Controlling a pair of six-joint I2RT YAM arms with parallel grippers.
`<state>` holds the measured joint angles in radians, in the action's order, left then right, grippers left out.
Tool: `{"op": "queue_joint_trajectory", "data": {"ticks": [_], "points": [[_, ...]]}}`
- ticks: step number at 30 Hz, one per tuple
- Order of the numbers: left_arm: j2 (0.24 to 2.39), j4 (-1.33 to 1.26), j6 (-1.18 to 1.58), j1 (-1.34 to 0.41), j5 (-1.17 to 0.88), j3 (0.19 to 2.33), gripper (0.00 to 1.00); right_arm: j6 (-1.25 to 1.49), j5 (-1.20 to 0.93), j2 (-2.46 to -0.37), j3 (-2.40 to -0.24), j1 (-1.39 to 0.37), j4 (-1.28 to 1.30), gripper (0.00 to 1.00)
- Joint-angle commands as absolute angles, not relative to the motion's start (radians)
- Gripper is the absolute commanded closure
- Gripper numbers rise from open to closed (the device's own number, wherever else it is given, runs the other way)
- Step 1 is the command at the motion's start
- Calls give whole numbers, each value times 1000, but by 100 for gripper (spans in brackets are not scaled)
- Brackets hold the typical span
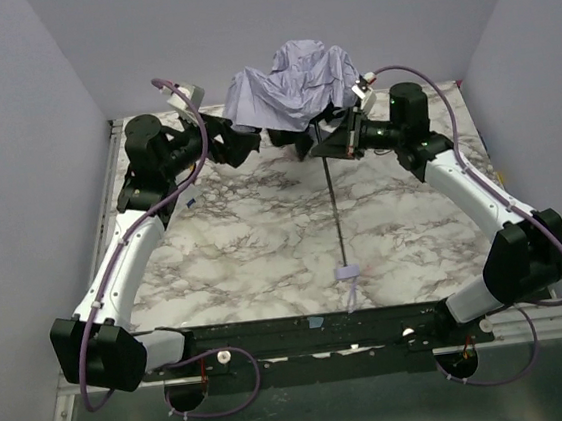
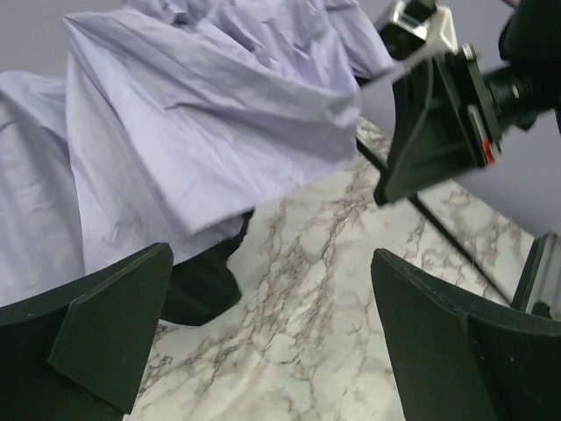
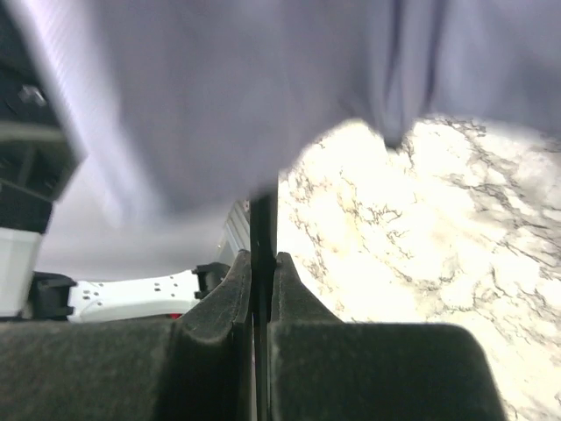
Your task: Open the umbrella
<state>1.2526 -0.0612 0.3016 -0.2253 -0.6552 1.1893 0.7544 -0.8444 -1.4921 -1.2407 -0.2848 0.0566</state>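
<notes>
Umbrella [image 1: 289, 94]: held up off the table, canopy at 12 o'clock.
Right gripper [image 3: 263, 263]: pinching its shaft [image 1: 336, 215] at the canopy's [image 2: 202, 132] 5 o'clock.
Left gripper [image 2: 270, 259]: gaping at the canopy's 8 o'clock.

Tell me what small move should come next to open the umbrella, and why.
Probably slide the right gripper along the shaft toward the canopy: it is shut on the shaft just below the crumpled canopy, while the left gripper hangs open nearby.
</notes>
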Motion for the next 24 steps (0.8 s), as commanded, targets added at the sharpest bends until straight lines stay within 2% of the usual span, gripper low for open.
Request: {"op": "queue_joint_trajectory", "data": {"ticks": [1, 5, 8, 12, 16, 20, 24], "points": [[1186, -107, 54, -236, -826, 1141, 2, 852, -916, -1486, -1289, -138, -41, 99], [1139, -41, -302, -311, -890, 1118, 2, 910, -993, -1518, -1318, -147, -77, 99], [1104, 69, -703, -424, -866, 1093, 2, 923, -1002, -1514, -1306, -147, -74, 99], [1078, 75, -1071, -561, -780, 1039, 5, 975, -997, -1504, -1290, -150, -71, 99], [1110, 25, -1304, -665, -729, 1028, 15, 1016, -1004, -1500, -1286, -160, -80, 99], [1180, -63, -1442, -745, -681, 1045, 36, 1026, -1004, -1478, -1268, -177, -81, 99], [1256, -69, -1511, -788, -663, 1100, 44, 1027, -1005, -1452, -1241, -186, -66, 99]]}}
